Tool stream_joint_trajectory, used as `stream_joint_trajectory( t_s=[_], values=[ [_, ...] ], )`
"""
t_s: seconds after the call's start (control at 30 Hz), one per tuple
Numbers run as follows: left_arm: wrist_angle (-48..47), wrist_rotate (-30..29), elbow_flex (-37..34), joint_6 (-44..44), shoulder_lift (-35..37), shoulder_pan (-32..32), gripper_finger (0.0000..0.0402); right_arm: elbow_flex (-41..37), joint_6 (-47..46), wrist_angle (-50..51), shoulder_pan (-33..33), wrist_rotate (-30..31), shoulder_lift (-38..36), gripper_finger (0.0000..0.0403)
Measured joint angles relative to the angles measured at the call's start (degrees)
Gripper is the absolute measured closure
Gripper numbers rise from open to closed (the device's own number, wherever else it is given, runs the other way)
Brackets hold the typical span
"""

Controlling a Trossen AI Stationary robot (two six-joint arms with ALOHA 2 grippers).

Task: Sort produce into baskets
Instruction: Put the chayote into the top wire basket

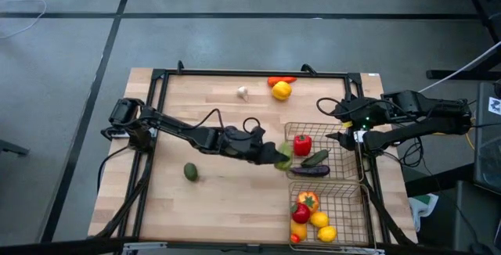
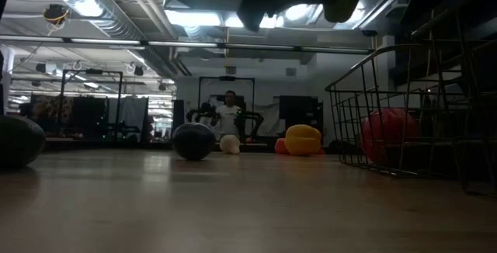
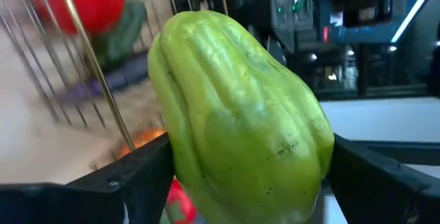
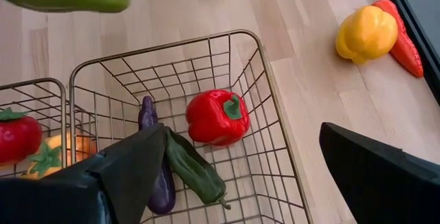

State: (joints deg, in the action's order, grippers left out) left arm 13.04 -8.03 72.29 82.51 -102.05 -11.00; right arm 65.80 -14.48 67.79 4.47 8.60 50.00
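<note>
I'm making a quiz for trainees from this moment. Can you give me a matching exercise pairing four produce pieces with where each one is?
Things:
1 green chayote
2 red pepper
3 avocado
4 lemons

Places:
A bare table, left of the baskets
B near basket
C far basket
D in the left gripper

Pairs: 1-D, 2-C, 3-A, 4-B

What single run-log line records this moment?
left hand: holds green chayote at far basket edge | right hand: open, waiting beside that basket | near basket: partly filled
</note>
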Motion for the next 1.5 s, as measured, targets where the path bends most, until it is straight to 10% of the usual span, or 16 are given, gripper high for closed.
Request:
stream_joint_trajectory(
  t_s=[0.3,0.87,1.5],
  values=[
    [3.79,-14.1,0.04,-15.79,-1.96,-1.26,0.0073,0.0,0.0,-0.45,0.0,0.0,0.01,0.002],
    [8.84,-14.13,9.79,-38.1,-17.76,-1.97,0.0073,0.01,0.0,-0.42,0.0,-0.01,0.02,0.002],
    [6.86,-14.16,9.73,-41.5,-18.72,1.03,0.006,0.0,-0.02,-0.37,0.0,-0.02,0.02,0.002]
  ],
)
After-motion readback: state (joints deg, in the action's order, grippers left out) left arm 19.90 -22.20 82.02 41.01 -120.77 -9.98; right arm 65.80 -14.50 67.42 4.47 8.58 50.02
